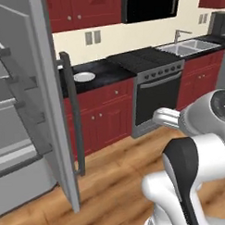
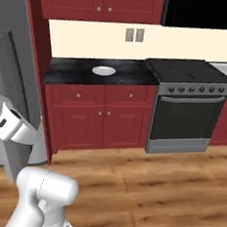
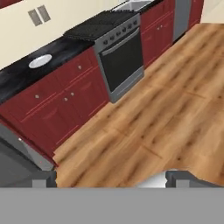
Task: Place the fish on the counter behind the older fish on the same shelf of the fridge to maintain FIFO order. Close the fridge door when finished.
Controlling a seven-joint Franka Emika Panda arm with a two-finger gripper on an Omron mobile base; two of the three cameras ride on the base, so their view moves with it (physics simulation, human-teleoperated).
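The fridge (image 1: 13, 137) stands open at the left, its grey shelves bare where I can see them. Its door (image 1: 52, 112) swings out toward me, with the dark bar handle (image 1: 72, 111) on its outer face; the door (image 2: 13, 52) also fills the left edge of the right base view. The fish is out of view. A round white plate (image 1: 84, 77) (image 2: 104, 71) (image 3: 40, 61) lies bare on the black counter (image 1: 108, 70) (image 2: 70, 71) (image 3: 17, 83). My gripper (image 3: 111, 179) hangs open over the wooden floor, its fingertips (image 3: 43, 179) far apart with nothing between them.
A steel oven with a black cooktop (image 1: 152, 89) (image 2: 185, 107) (image 3: 120, 57) stands right of the red cabinets (image 1: 105, 114). A sink (image 1: 185, 47) lies further right. Open wooden floor (image 3: 166, 113) stretches in front of the cabinets.
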